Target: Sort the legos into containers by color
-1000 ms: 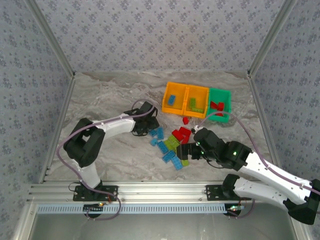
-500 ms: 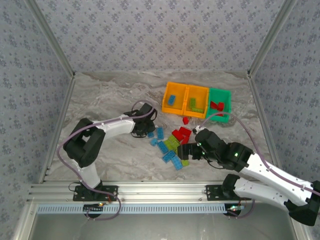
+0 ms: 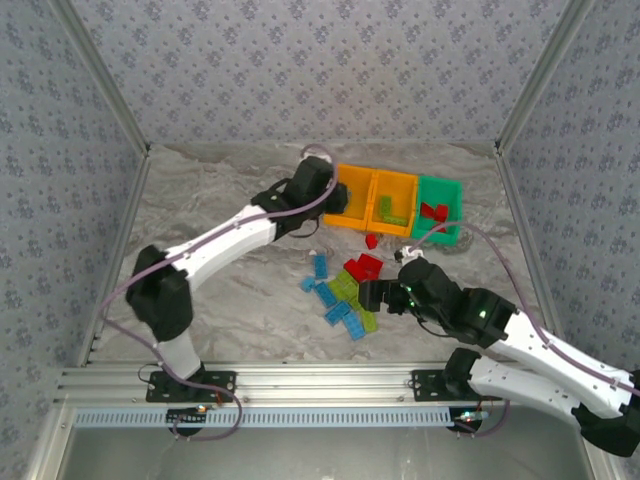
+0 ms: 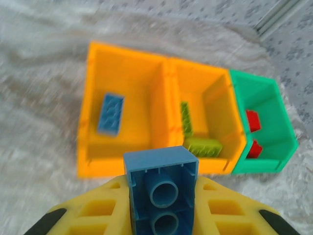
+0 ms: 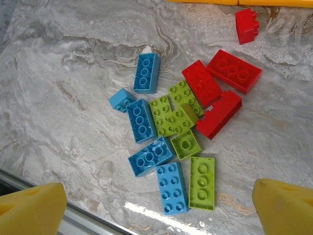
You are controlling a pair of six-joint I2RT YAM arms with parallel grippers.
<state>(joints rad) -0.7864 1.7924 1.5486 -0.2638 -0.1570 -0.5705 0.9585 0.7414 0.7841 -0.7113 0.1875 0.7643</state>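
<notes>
Marbled table (image 3: 200, 180) with loose legos (image 5: 168, 115) heaped near three joined containers (image 4: 161, 112)

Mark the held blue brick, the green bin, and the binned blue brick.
Held blue studded plastic brick (image 4: 161, 196): left wrist view, hollow underside.
Green rectangular plastic bin (image 4: 275, 116): left wrist view, right wall.
Binned blue studded plastic brick (image 4: 110, 113): left wrist view, studded top.

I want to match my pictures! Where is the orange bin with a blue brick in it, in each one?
Top external: the orange bin is leftmost in its row, at upper middle.
Left wrist: upper left, beyond the held blue brick.
Right wrist: an orange strip along the top edge.
Shared landmark: the middle orange bin, joined to its right side.
</notes>
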